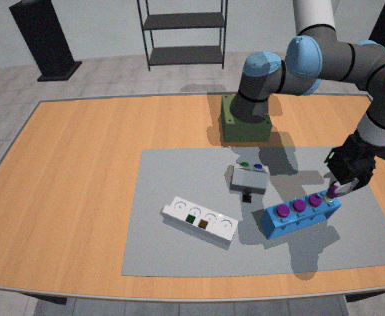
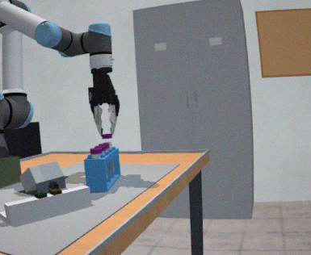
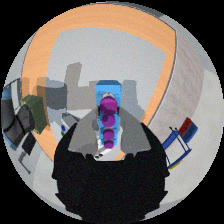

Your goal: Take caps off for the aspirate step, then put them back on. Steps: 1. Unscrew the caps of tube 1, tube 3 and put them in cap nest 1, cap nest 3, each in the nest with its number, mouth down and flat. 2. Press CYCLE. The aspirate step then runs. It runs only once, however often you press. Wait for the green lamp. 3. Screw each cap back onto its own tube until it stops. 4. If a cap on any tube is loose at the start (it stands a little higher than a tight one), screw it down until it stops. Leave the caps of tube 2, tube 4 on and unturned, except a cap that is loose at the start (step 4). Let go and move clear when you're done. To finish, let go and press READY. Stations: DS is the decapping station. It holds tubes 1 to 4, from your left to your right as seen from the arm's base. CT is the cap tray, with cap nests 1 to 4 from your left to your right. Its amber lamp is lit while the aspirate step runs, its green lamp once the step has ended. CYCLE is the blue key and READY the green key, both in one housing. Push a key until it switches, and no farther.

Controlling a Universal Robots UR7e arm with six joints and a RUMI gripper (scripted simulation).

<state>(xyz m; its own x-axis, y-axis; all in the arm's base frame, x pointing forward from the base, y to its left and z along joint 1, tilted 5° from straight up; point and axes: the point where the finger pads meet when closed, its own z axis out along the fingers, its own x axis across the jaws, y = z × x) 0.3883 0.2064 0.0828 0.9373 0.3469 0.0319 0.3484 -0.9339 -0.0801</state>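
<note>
With cap 1 [image 1: 333, 191] [image 2: 107, 136] [image 3: 108, 104] lifted just above tube 1 [image 1: 329, 199] [image 2: 108, 144], the claw [image 1: 335, 188] [image 2: 107, 135] [image 3: 108, 107] is nipped nearly closed around it, and this light, stiff, likely slippery little disc wants a level, opposed grip low on its sides, all the way to the nest!

We see a UR arm [image 1: 332, 57] [image 2: 72, 40] [image 3: 15, 112] w/ dark grey joints, lt blue rounded caps, white/lt grey tubes & thin blk rings at the seams. Its green blocky base [image 1: 226, 131] [image 2: 2, 173] [image 3: 36, 112] shows small dark screw spots on top. We've a blk, jagged-edged gripper [image 1: 338, 187] [image 2: 107, 135] [image 3: 108, 107] w/ pale grey, tapering fingers.
</note>
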